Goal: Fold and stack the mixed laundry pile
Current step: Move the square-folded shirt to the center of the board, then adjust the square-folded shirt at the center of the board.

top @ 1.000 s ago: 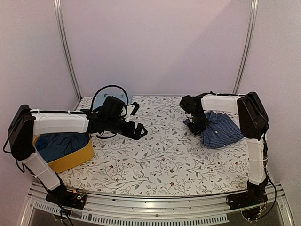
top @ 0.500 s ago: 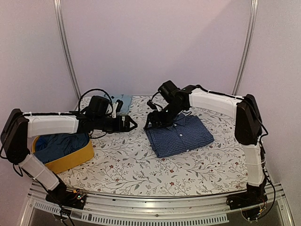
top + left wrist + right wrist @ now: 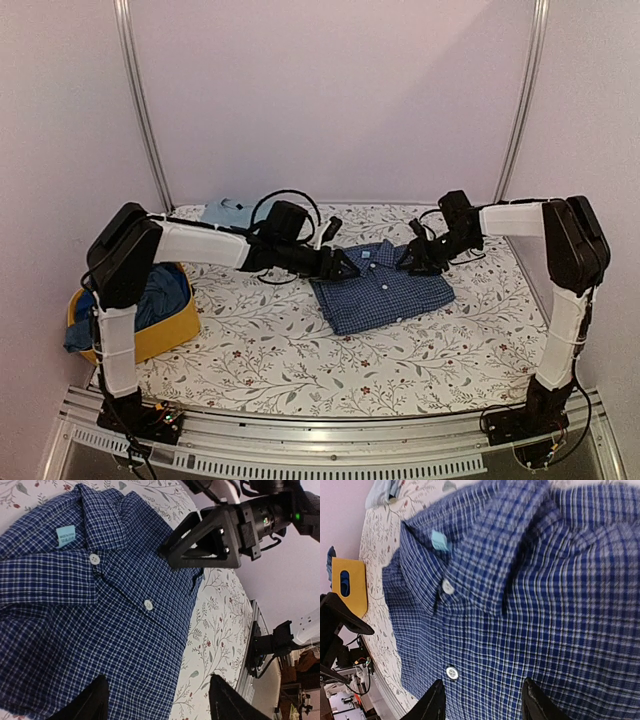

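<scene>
Navy checked shirt [image 3: 385, 295] unmoved; left gripper [image 3: 348, 266] arrived, right gripper [image 3: 412, 262] shifted rightward

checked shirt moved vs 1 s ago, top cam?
Yes. The checked shirt has shifted left, ending up clearly nearer the yellow basket, which has stayed put.

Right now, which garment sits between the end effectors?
The checked shirt, folded mid-table; the light blue T-shirt lies far left, dark clothes are in the basket.

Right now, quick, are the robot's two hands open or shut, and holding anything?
Left gripper: open over the checked shirt, holding nothing.
Right gripper: open over the checked shirt, holding nothing.
</scene>
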Action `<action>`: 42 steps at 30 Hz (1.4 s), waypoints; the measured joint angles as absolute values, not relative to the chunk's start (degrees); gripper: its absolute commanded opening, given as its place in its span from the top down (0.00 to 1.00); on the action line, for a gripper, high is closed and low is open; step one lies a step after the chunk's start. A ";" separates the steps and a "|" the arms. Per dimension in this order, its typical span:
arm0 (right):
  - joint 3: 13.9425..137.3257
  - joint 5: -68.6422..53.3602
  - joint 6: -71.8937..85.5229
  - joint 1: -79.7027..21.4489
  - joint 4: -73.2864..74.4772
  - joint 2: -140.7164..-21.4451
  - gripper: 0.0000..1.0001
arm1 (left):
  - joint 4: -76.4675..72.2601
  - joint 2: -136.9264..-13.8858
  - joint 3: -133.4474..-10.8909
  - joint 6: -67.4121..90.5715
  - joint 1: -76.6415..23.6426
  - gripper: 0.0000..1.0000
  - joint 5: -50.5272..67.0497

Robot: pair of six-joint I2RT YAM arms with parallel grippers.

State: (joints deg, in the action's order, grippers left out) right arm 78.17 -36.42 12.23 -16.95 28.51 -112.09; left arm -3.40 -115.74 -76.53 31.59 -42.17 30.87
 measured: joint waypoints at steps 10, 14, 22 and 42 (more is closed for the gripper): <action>60.31 -44.95 14.92 -21.15 16.10 -110.30 0.50 | -5.91 -121.10 -68.97 33.41 -41.36 0.49 34.15; 54.37 -47.75 17.93 -27.90 14.44 -106.32 0.47 | -5.80 -115.04 -60.93 32.91 -39.99 0.48 34.81; 52.53 -48.56 20.80 -20.16 17.21 -90.70 0.49 | -2.55 -102.08 -55.07 31.24 -37.34 0.34 35.97; 56.69 -39.13 11.46 -13.23 27.92 -101.10 0.54 | 9.28 -118.02 -75.07 27.44 -32.73 0.55 29.10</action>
